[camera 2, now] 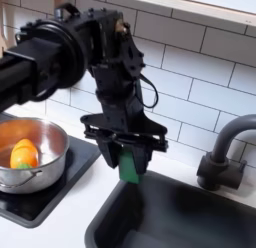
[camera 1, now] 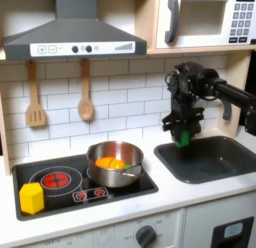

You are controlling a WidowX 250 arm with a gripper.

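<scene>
The hand [camera 2: 128,160] hangs pointing down at the near-left edge of the sink [camera 2: 190,227], its fingers pinched on a small green block [camera 2: 128,169]. In the first exterior view the same hand [camera 1: 182,133] sits just above the sink [camera 1: 215,162] rim, with the block [camera 1: 183,138] showing below the fingertips. The block is off the tabletop [camera 1: 120,207], held in the air over the line where the tabletop meets the basin.

To the first exterior view's left, a steel pot [camera 1: 114,164] stands on the black stove [camera 1: 85,182] with something orange [camera 1: 110,164] inside it; a yellow block [camera 1: 32,198] rests on the stove's near-left corner. In the second exterior view the pot [camera 2: 30,152] is well apart from the hand, and a dark faucet [camera 2: 225,152] stands near the basin on the second exterior view's right.

The grip looks deep: most of the block seems to be between the fingers, so a jolt or a quick swing would probably not shake it loose. Because it hangs right over the rim, a slip could send it either way, into the basin or onto the tabletop. A low sideways move might also knock the block against the sink edge and twist it out of the pinch. A sweep toward the faucet risks the arm's cables snagging there.
</scene>
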